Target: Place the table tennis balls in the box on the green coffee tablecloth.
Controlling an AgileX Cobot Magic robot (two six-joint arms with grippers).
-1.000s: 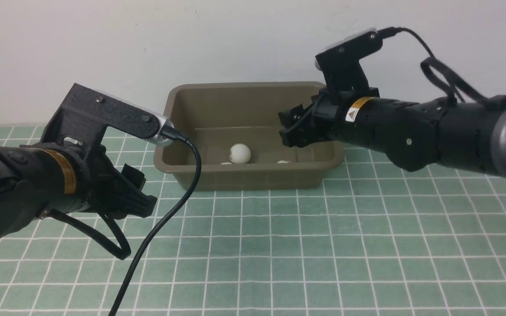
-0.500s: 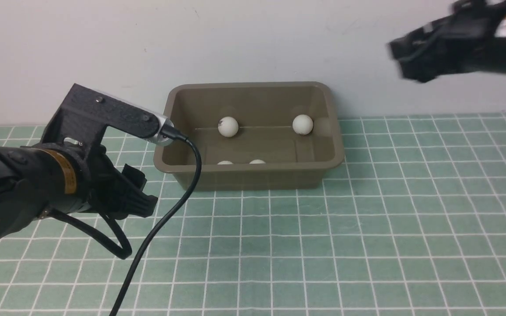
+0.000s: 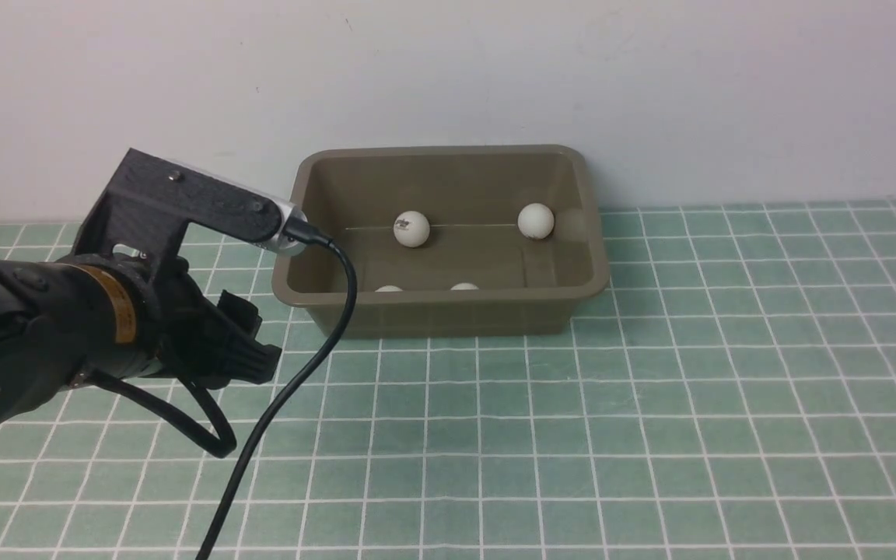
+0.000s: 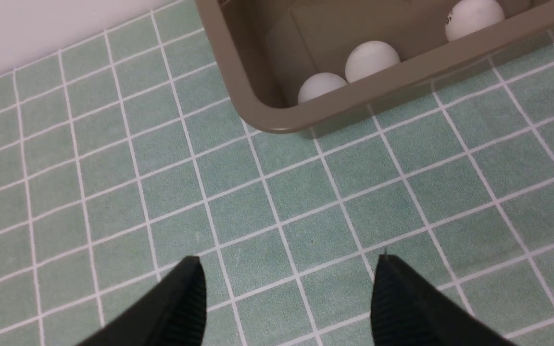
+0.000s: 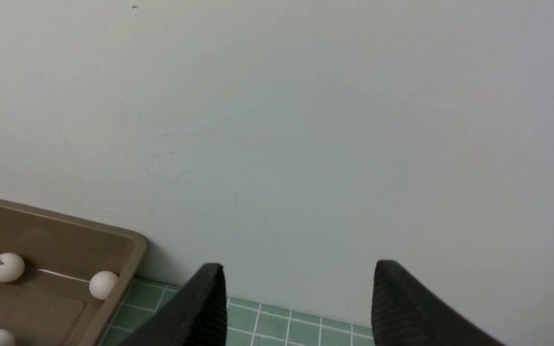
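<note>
Green cloth (image 3: 650,435): balls (image 3: 411,229) in box (image 3: 448,311), beyond apart L jaws.

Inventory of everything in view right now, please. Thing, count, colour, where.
balls: five visible, white, all inside the box; two by the far wall, three by the near wall
box: one, olive-brown, on the cloth close to the wall
cloth: one, teal-green with a white grid, covers the table
wall: one, off-white, behind the box
cable: one, black, runs from the left wrist camera down over the cloth
left arm: one, black, low over the cloth, left of the box
left pincer: black, open, empty, above bare cloth
right pincer: black, open, empty, facing the wall; outside the front view
</note>
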